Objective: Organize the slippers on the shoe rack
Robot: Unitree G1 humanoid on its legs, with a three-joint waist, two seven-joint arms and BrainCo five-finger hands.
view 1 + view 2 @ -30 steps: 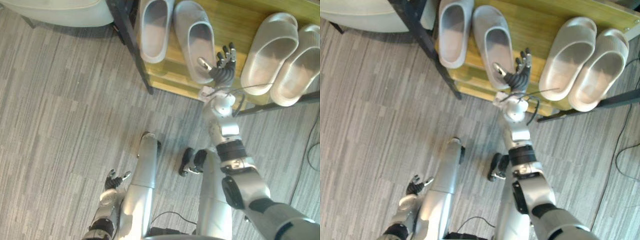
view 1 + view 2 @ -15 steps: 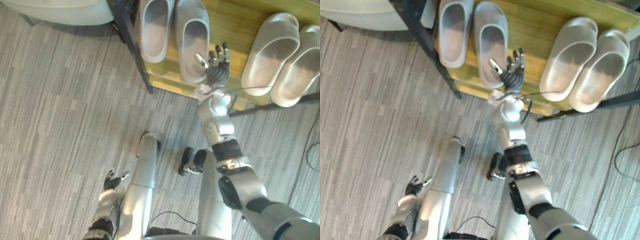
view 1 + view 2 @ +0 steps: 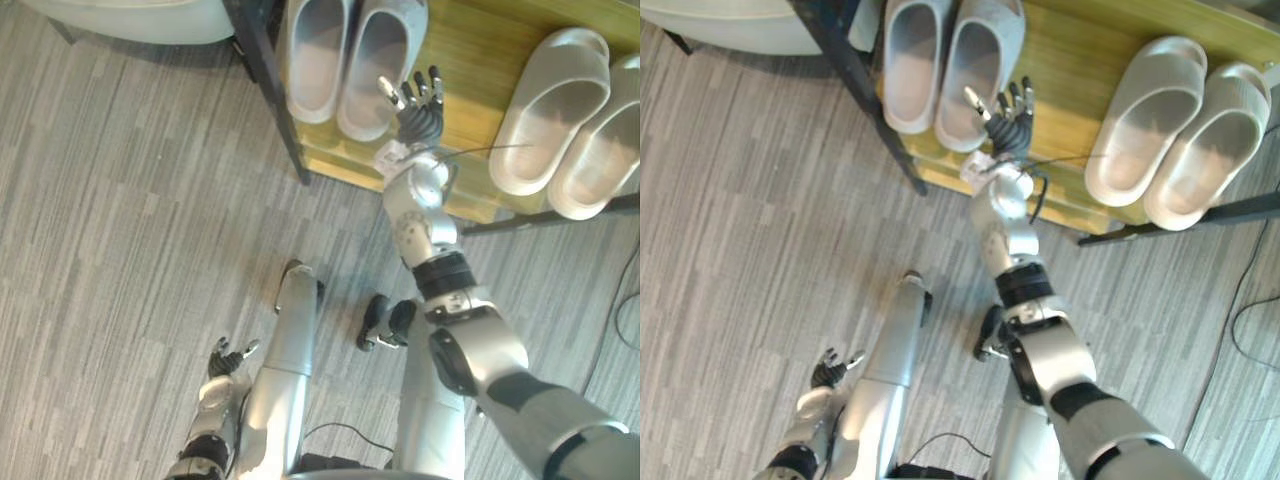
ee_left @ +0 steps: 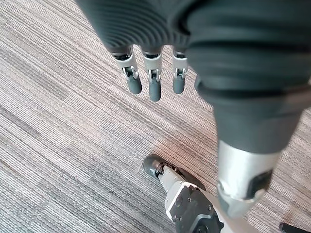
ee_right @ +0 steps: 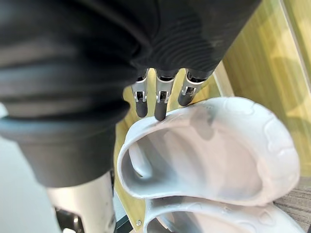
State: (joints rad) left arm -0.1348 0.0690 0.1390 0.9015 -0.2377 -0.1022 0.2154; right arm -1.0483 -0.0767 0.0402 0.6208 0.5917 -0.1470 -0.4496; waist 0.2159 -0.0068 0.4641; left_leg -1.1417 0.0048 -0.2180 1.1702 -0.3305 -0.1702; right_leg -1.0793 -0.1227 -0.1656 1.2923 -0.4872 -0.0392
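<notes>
Grey slipper (image 3: 375, 65) shifted left, top centre, touching its mate (image 3: 312, 55); right hand (image 3: 418, 116) straight-fingered against it; left hand (image 3: 222, 362) fingers relaxed, lower left

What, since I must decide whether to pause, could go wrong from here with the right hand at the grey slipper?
1. The right hand presses only straight fingertips on the rim of the grey slipper, ungripped; they could slide over it.
2. That slipper lies against its mate; more push may ride it up or jam the pair against the black post.
3. Both heels sit near the shelf edge and could tip off.
</notes>
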